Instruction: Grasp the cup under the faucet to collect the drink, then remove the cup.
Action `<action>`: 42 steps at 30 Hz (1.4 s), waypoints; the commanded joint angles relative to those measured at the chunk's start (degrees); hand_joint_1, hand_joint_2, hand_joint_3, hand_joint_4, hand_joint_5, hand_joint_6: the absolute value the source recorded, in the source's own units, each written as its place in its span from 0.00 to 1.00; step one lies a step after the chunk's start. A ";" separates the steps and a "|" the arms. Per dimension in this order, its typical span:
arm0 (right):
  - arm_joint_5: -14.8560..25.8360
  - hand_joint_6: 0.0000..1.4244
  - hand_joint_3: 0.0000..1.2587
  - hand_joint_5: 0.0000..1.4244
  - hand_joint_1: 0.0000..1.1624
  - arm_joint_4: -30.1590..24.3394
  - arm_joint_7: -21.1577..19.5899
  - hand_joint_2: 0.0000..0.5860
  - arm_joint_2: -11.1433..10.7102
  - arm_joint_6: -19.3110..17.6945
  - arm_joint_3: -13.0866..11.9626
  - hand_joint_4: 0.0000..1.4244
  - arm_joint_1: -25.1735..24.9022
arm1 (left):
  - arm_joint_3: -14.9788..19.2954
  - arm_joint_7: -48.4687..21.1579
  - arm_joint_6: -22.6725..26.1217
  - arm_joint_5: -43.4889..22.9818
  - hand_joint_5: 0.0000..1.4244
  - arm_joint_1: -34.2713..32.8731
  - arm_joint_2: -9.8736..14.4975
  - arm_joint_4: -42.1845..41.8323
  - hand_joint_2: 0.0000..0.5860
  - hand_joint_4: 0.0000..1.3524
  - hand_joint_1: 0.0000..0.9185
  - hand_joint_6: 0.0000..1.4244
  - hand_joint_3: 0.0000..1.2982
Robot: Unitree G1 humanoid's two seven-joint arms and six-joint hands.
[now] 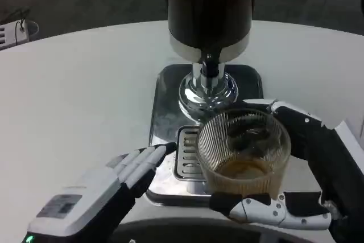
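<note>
Surface [74,95] room lies wide to the left and toward the far edge, white and bare around the dispenser [209,12], which stands at the far middle on a steel tray [165,112]. A cable plug [14,31] sits at the far left edge. The tray's near rim lies close to the near edge, where both hands crowd it. The cup [243,152], ribbed clear glass with a little brown drink in its bottom, sits over the tray's near right part, in front of the faucet [209,69] rather than straight beneath it, beside the drain grate [186,155]. The right hand [296,163] holds the cup: one finger [267,209] wraps along the near side by the base, and the black palm stands off from the right wall, with another finger reaching round the far rim. The right forearm comes in from the near right corner. The left hand [99,189] holds nothing, its fingers stretched out flat and close together, tips [156,152] hovering above the tray's near left rim beside the grate; its forearm enters from the near left corner.
</note>
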 commanded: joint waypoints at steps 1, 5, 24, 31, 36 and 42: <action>0.79 1.00 0.82 0.94 0.86 -3.30 0.24 0.25 0.19 -3.27 0.10 0.88 1.23 | 0.24 0.81 0.24 0.95 0.00 0.93 -0.29 -0.99 0.13 0.00 0.00 0.00 0.00; 0.41 1.00 0.82 0.94 0.86 -3.99 0.18 0.24 0.09 -4.12 0.07 0.88 2.44 | 0.51 0.97 0.33 1.35 0.00 1.43 -0.51 -1.57 0.13 0.00 0.00 0.00 0.00; 0.46 1.00 0.82 0.94 0.87 -5.98 0.72 0.22 -0.34 -5.63 -0.64 0.88 6.46 | 0.56 0.85 0.87 2.64 0.00 3.48 -0.99 -3.20 0.12 0.00 0.00 0.00 0.00; 0.37 1.00 0.81 0.94 0.87 -6.56 0.90 0.22 -0.19 -5.54 -0.57 0.88 7.28 | 0.60 0.77 1.28 2.70 0.00 3.53 -1.14 -2.98 0.12 0.00 0.00 0.00 0.00; 0.23 1.00 0.81 0.94 0.87 -6.69 0.93 0.22 -0.19 -5.61 -0.58 0.88 7.44 | 0.60 0.79 1.32 2.72 0.00 3.80 -1.19 -2.89 0.12 0.00 0.00 0.00 0.00; 0.41 1.00 0.81 0.94 0.87 -6.86 1.06 0.22 -0.23 -5.44 -0.60 0.88 7.47 | 0.64 0.79 1.50 2.81 0.00 3.98 -1.27 -2.97 0.12 0.00 0.00 0.00 0.00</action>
